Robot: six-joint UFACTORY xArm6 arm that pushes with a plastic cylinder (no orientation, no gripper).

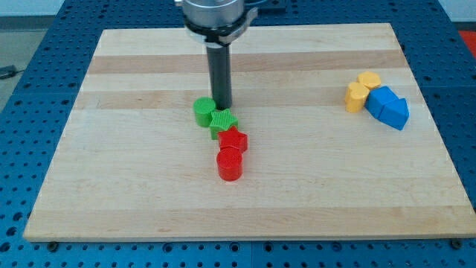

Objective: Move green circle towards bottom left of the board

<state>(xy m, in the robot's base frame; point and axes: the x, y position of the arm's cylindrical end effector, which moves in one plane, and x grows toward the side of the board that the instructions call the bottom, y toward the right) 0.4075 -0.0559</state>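
The green circle (204,112) stands near the middle of the wooden board (111,186). A green star (222,123) touches it on the lower right. Below that lie a red star (233,140) and a red cylinder (230,164) in a chain toward the view's bottom. My tip (222,106) comes straight down from the view's top and rests just right of the green circle, right above the green star.
At the view's right a yellow block (357,97) and a second yellow block (369,80) sit against two blue blocks (389,107). The board lies on a blue perforated table (22,149).
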